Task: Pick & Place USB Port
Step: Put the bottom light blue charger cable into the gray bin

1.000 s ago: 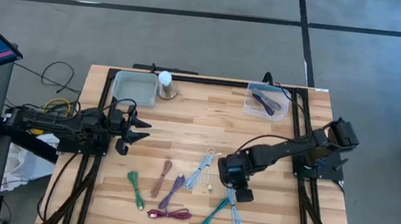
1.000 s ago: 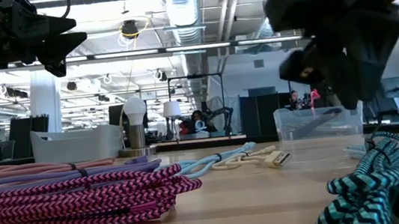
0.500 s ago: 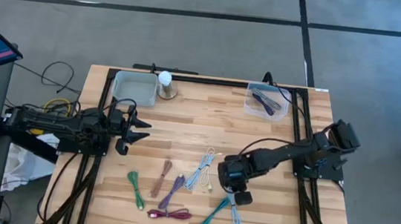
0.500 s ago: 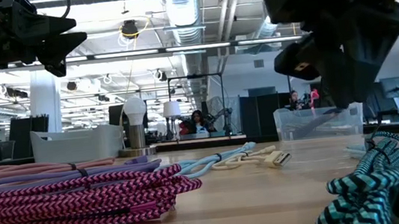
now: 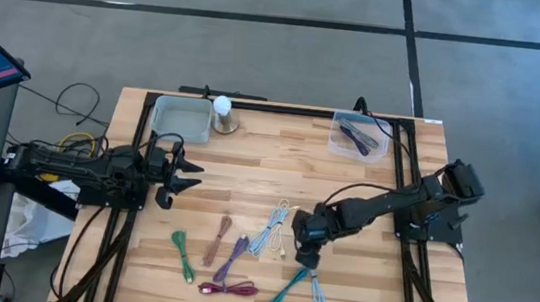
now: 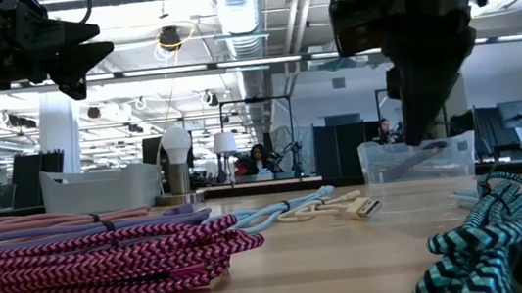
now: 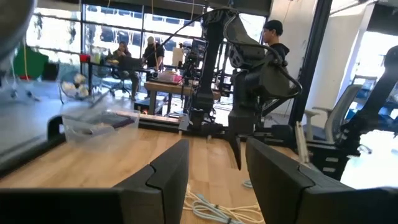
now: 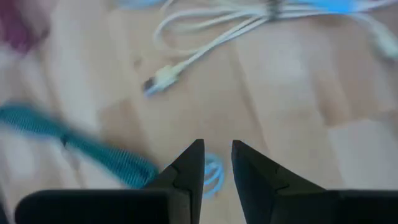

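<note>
Several bundled USB cables lie flat on the wooden table (image 5: 245, 194)'s near half: green (image 5: 182, 254), brown (image 5: 217, 240), purple (image 5: 232, 258), magenta (image 5: 228, 288), white and light blue (image 5: 272, 230), teal (image 5: 288, 287) and light blue (image 5: 318, 291). My right gripper (image 5: 306, 259) hangs above the teal and light blue cables, pointing steeply down. Its fingers (image 8: 216, 146) stand a little apart, with nothing between them; the white cable's plug (image 8: 163, 78) lies beyond them. My left gripper (image 5: 178, 184) waits open at the table's left edge, well above the wood.
A grey-white bin (image 5: 181, 118) and a light bulb on a base (image 5: 223, 114) stand at the far edge. A clear bin (image 5: 360, 137) at the far right holds a dark cable. People sit in the room beyond the table.
My right gripper has rolled about its own pointing line while staying over the same spot above the teal and light blue cables. Its fingers have swung round toward the table's left. No cable has moved.
</note>
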Controlling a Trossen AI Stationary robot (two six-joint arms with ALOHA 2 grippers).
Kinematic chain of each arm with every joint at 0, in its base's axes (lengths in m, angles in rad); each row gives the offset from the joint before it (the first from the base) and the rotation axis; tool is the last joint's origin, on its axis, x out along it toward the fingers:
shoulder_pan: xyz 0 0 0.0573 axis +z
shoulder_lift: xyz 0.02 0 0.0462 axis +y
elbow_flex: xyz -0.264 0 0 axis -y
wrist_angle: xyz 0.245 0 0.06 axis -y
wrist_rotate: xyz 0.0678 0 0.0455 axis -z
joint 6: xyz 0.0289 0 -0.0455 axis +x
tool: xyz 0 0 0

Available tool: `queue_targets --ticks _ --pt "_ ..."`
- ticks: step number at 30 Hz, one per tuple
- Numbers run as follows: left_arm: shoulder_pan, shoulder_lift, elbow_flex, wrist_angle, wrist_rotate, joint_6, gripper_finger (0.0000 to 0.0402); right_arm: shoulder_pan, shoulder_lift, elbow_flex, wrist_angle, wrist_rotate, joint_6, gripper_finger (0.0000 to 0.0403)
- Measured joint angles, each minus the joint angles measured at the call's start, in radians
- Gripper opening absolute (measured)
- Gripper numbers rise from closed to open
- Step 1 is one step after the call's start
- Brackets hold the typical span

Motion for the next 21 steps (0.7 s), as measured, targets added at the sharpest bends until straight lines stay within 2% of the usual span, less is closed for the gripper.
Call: queue_targets --ticks 4,12,17,21 --pt "0.000 0.000 0.000 0.004 0.000 0.103 0.0159 0.037 0.000 0.000 -0.017 0.061 0.227 0.0091" --pt "0.000 0.003 0.000 -0.009 0.000 0.050 0.0159 0.126 0.000 0.000 -0.031 0.076 0.595 0.0155" --pt "0.000 0.019 0.000 -0.013 0.000 0.073 0.0159 0.164 0.000 0.000 -0.033 0.084 0.744 0.0186" --pt "0.000 0.052 0.000 -0.013 0.000 0.074 0.0159 0.172 0.028 0.003 -0.038 0.090 0.799 0.0189"
